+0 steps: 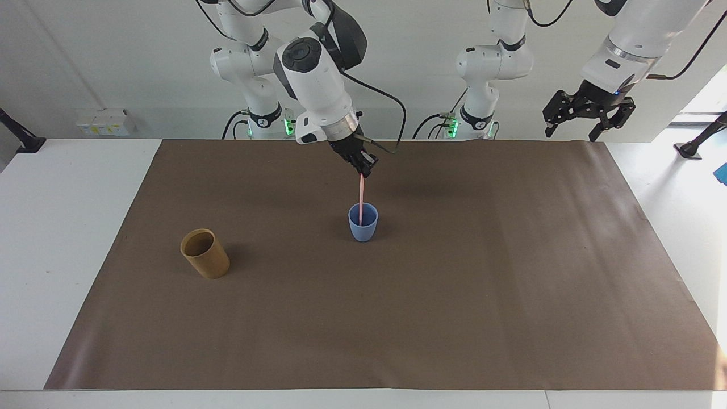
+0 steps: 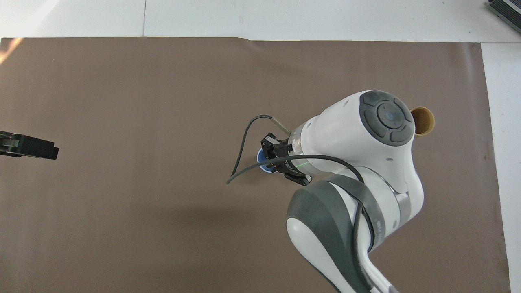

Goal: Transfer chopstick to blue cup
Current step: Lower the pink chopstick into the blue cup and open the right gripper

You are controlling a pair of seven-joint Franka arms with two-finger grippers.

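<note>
The light-blue cup point(image 1: 363, 225) stands upright on the brown mat, near its middle. The pale pink chopstick point(image 1: 361, 196) stands almost upright with its lower end inside the cup. My right gripper point(image 1: 364, 170) is over the cup and shut on the chopstick's top end. In the overhead view the right gripper point(image 2: 272, 156) covers most of the blue cup point(image 2: 261, 155), and the chopstick is hidden. My left gripper point(image 1: 588, 117) is open and empty, raised over the mat's edge at the left arm's end; it also shows in the overhead view point(image 2: 29, 146).
A tan-brown cup point(image 1: 205, 254) stands upright on the mat toward the right arm's end, slightly farther from the robots than the blue cup; it also shows in the overhead view point(image 2: 424, 121). The brown mat point(image 1: 454, 295) covers most of the white table.
</note>
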